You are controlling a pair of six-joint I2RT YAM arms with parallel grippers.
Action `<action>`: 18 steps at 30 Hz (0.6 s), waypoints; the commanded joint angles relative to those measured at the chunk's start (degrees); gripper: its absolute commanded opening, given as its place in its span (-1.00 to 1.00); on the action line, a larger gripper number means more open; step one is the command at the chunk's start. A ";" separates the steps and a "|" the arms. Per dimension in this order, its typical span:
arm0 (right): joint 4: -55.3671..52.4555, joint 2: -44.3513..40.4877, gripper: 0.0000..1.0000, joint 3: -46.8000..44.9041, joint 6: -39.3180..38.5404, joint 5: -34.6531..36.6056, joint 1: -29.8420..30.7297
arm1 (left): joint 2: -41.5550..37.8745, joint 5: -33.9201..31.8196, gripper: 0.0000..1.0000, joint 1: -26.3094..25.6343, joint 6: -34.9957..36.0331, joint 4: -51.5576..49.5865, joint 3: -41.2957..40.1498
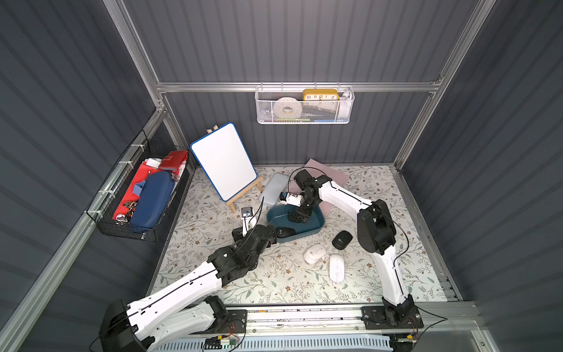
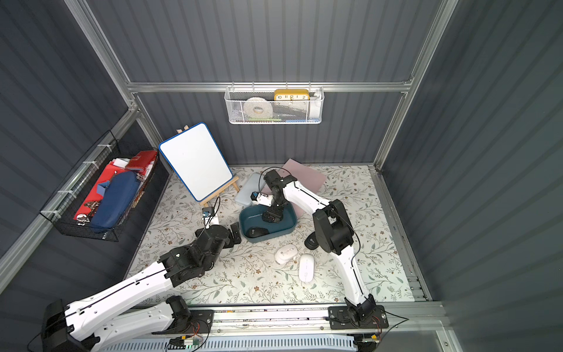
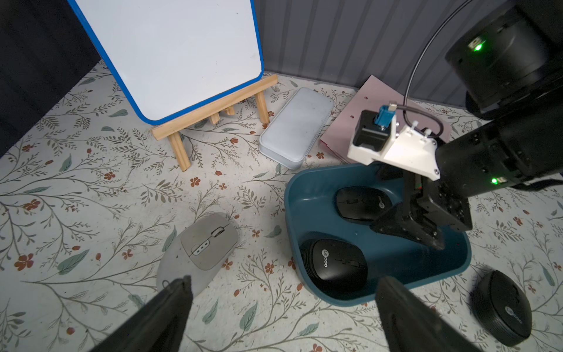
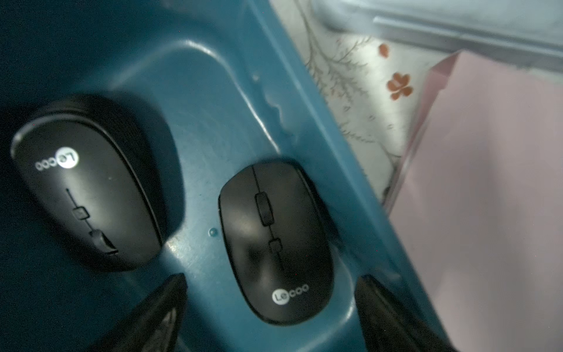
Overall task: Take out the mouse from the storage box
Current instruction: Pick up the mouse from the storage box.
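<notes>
Small black wireless mouse [image 4: 274, 243], hard plastic shell: probably light and stiff, not fragile, but smooth and domed, so likely to squirt out of a pinch set too high on the hump. Best taken across the narrow width, low on the two flanks, around mid-length, fingers clear of the scroll wheel. Lies flat on the floor of the teal storage box [image 4: 304, 122], just beside the box wall that faces the bench's back edge and the pink folder [image 4: 487, 183], with little room for a finger on that side. Shares the box with a second black mouse [image 4: 85, 189], apart from it, in the box corner toward the bench's front-left. Right gripper [image 4: 271, 282] low inside the box, jaws spread wide and holding nothing, one finger to each side of the mouse's logo end, no contact visible; lined up with the long axis, so apparently only a short advance and a squeeze needed. Left gripper [image 3: 285, 283] wide open as well, empty, above the bench left of the box, near a grey mouse [image 3: 204, 243]. In both top views, box around the middle of the bench, nearer its back edge.
</notes>
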 commanded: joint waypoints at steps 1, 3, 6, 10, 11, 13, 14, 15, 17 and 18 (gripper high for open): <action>-1.97 0.83 0.82 0.12 -2.15 -0.10 -0.14 | 0.34 -0.16 0.99 0.35 0.71 0.48 -0.36; -1.08 1.58 0.81 0.05 -2.49 0.48 -0.10 | 0.67 -0.17 0.99 0.35 0.77 0.40 -0.25; 0.96 2.67 0.82 -0.34 -3.06 1.26 -0.09 | 1.11 -0.16 0.99 0.35 0.79 0.44 -0.13; 4.06 3.34 0.81 -1.87 -4.60 2.29 0.07 | 1.69 -0.15 0.99 0.35 0.87 0.39 -0.04; 4.69 3.47 0.81 -2.28 -4.74 2.60 0.08 | 1.77 -0.10 0.99 0.35 0.87 0.44 -0.03; 5.17 3.67 0.80 -2.41 -4.95 3.07 0.33 | 2.12 -0.06 0.99 0.35 1.02 0.52 0.06; 5.15 3.62 0.78 -2.54 -5.04 3.05 0.45 | 2.37 -0.20 0.99 0.35 0.96 0.36 0.23; 5.23 3.53 0.76 -2.78 -5.06 3.03 0.59 | 2.52 -0.39 0.99 0.34 0.79 0.14 0.32; 5.40 3.16 0.73 -3.48 -4.91 2.74 0.91 | 2.55 -0.74 0.99 0.35 0.70 0.13 0.43; 5.50 2.90 0.70 -3.99 -4.73 2.39 1.06 | 2.38 -0.86 0.99 0.35 0.62 0.13 0.39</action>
